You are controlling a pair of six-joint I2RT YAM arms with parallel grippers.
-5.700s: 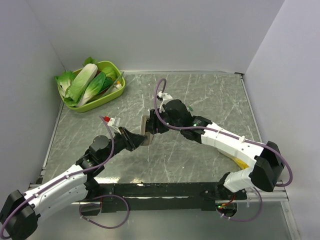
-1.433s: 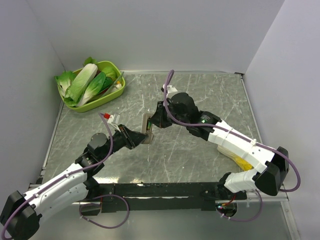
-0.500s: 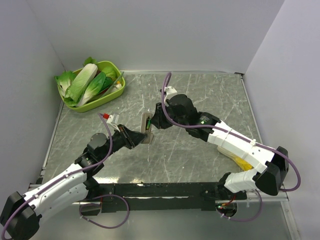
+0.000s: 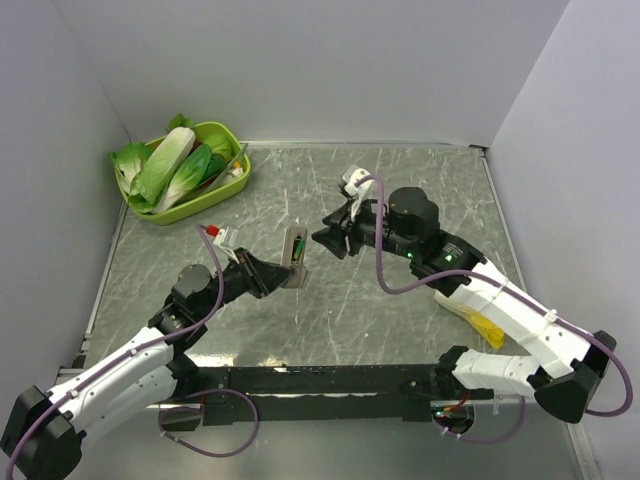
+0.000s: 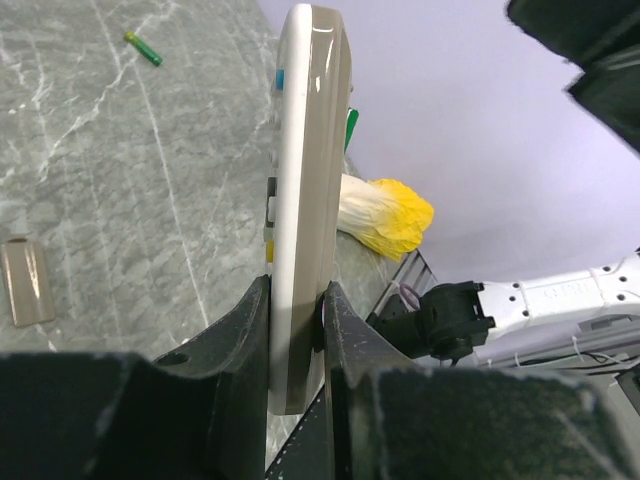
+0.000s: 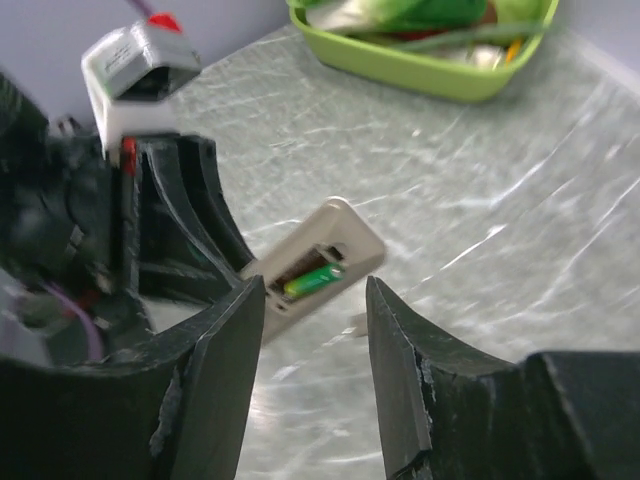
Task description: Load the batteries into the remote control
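- The left fingers (image 5: 245, 330) are clamped on one end of the remote control (image 5: 305, 190), holding it on edge above the bench (image 4: 400, 190).
- Its open back compartment faces the right arm, with one green battery (image 6: 312, 280) askew inside, not yet seated.
- The right fingers (image 6: 225, 350) are spread apart and grasp nothing, near the remote control but not touching it.
- A second battery (image 5: 143, 48) lies loose on the bench, well apart from a small grey cover (image 5: 22, 295).

The remote control (image 4: 294, 256) sits at centre in the left gripper (image 4: 283, 271), with the right gripper (image 4: 326, 240) apart on its right. One battery (image 6: 312, 279) lies inside it; a second battery (image 5: 143, 48) lies loose, seemingly off to its right.
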